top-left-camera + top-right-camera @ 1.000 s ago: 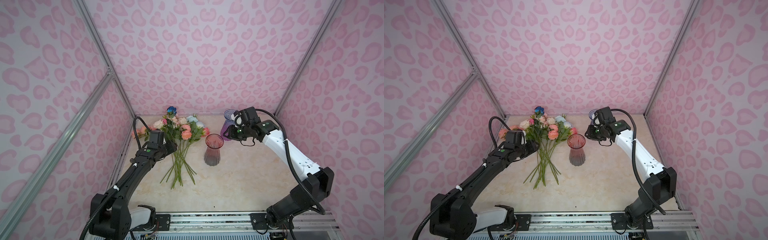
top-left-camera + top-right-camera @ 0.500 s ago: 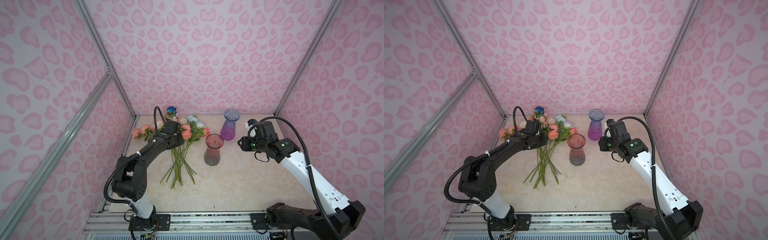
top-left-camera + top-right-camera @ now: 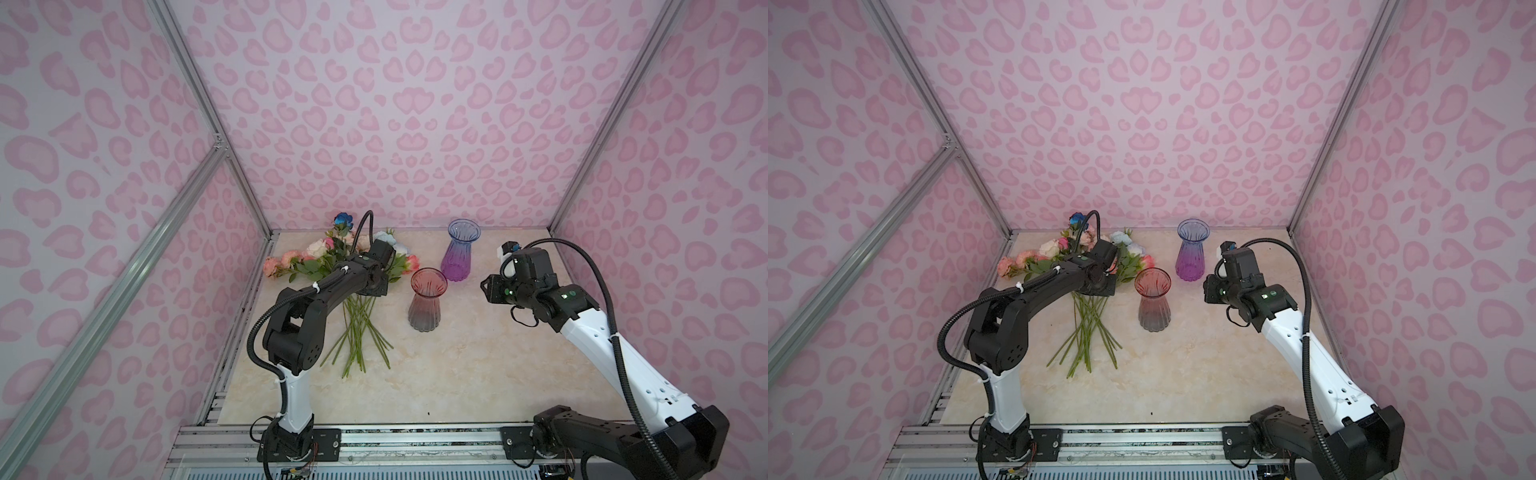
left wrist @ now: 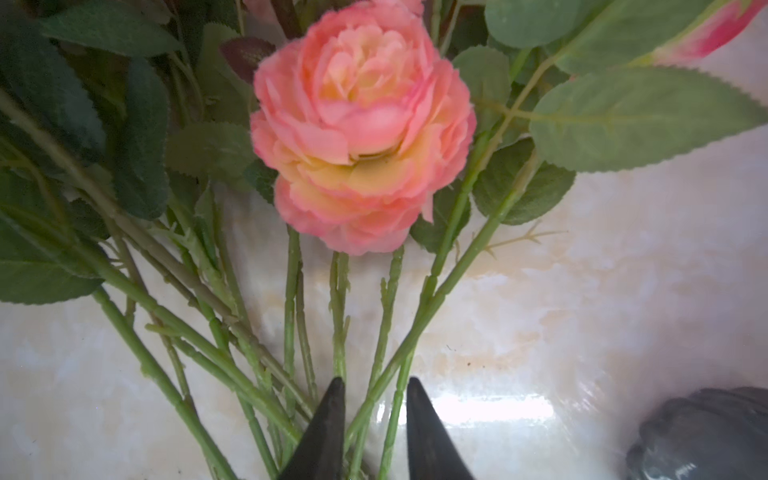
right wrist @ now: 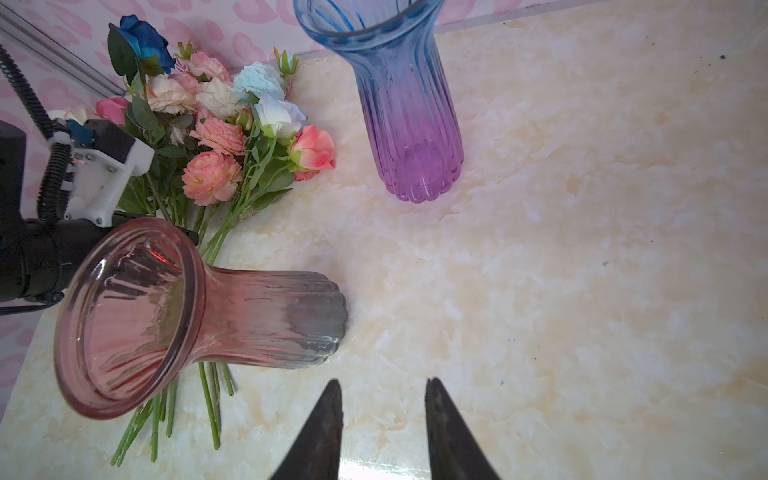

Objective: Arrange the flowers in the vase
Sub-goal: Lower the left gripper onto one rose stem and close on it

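Flowers (image 3: 316,249) lay in a loose bunch on the marbled table (image 3: 457,374), left of the pink vase (image 3: 428,307) in both top views. Their blooms pointed away from the arm bases and their bare stems fanned toward them. The left gripper (image 3: 374,289) hung over the bunch, lower than the pink vase's rim. Its own wrist hid the fingertips and the bunch's middle, so the jaws could not be read there. A purple vase (image 3: 461,253) stood upright behind the pink vase, apart from it. The right gripper (image 3: 487,286) hovered right of the pink vase, well apart, its jaws too small to judge.

In the left wrist view, two dark fingertips (image 4: 336,399) stood close together with a few green stems between them. Whether they pinched the stems could not be told. A peach-pink bloom (image 4: 361,137) filled the centre, with leaves cut off all around it. A blurred dark grey shape (image 4: 706,432) at the edge could not be named.

In the right wrist view, the right gripper's tips stood a narrow gap apart over bare table, near the pink vase's base. That vase's flared mouth hid part of the stems, and the purple vase's rim was cut off.
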Tool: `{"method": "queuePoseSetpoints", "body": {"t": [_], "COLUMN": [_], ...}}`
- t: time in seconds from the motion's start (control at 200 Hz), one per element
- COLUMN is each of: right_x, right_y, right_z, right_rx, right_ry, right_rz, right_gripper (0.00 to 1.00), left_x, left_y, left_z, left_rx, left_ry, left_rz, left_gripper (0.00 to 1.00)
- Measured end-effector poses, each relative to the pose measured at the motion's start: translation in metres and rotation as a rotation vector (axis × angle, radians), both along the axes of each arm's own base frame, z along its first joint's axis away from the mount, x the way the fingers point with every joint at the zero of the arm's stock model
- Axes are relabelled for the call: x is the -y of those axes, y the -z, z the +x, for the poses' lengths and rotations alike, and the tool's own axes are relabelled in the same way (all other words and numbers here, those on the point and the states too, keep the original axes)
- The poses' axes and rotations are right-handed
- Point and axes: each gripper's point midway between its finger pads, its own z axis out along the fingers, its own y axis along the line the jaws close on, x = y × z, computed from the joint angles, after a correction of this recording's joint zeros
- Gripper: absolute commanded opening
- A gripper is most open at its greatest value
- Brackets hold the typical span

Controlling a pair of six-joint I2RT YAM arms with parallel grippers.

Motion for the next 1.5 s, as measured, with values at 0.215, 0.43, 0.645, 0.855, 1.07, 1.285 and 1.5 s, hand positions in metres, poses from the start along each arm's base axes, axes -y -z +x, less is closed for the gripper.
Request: {"method": "queuePoseSetpoints", "body": {"t": [0.215,0.43,0.645,0.855,1.07,1.285,1.5], "right_x": [-0.002,-0.007,-0.008,-0.008,-0.01,-0.009,-0.009], "right_y": [0.005,0.006,0.005,0.005,-0.006,-0.016,-0.018], "right_z": [0.0,0.001,0.001,0.001,-0.002,-0.002,-0.003], "right_rx": [-0.01,-0.01,-0.01,-0.009,0.026,0.06,0.068], "right_ry": [-0.01,-0.019,-0.019,-0.015,-0.021,-0.013,-0.009], "right_rz": [0.011,0.038,0.049,0.056,0.089,0.105,0.113], "right_gripper": [0.35,0.35,0.35,0.35,0.35,0.35,0.35], "left_x": [0.001,-0.002,-0.004,-0.005,-0.006,-0.003,0.008], "left_y": [0.017,0.023,0.021,0.03,0.034,0.017,-0.014], "left_z": [-0.005,-0.004,-0.001,-0.003,-0.003,-0.001,-0.001], "left_rx": [-0.042,-0.047,-0.035,-0.047,-0.043,-0.015,0.031], "left_ry": [0.051,0.054,0.062,0.066,0.064,0.063,0.061], "left_rz": [0.048,0.083,0.101,0.11,0.113,0.089,0.008], "left_gripper": [0.26,0.23,0.21,0.16,0.07,0.03,0.03]}}
